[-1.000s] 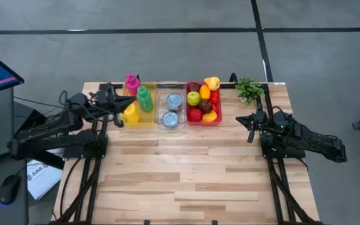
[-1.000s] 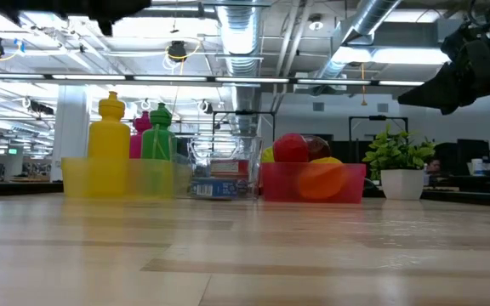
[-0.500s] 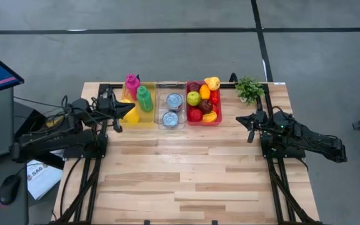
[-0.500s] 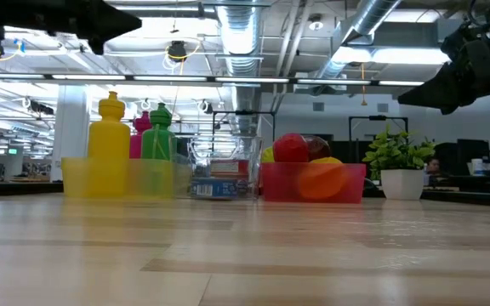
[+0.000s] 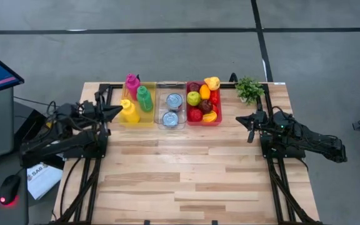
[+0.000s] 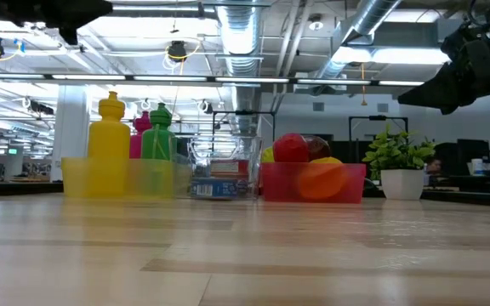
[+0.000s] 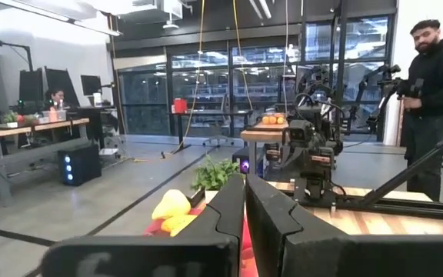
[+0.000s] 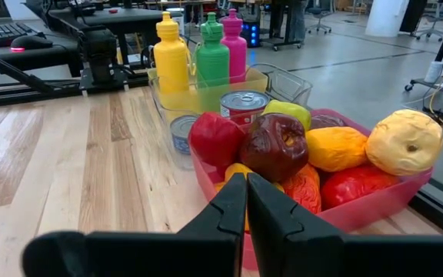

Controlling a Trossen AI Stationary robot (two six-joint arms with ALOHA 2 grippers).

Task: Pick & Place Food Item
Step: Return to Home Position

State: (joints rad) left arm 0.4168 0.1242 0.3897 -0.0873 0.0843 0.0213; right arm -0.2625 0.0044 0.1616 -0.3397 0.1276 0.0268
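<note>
nothing left to grab as far as i can tell – the fruit [image 5: 195, 115] is all piled in the pink bin [image 5: 204, 123] at the far edge of the counter [image 5: 186, 169], bin's long side running far-to-near. right pincer [image 5: 239, 119] is the nearer one, by the right edge, pointing at the bin but apart from it. left pincer [image 5: 117, 110] hangs at the left edge just beside the yellow bin [image 5: 139, 123]. both are closed tight and empty – arms raised and folded, so i'd guess homing only needs a short tuck
</note>
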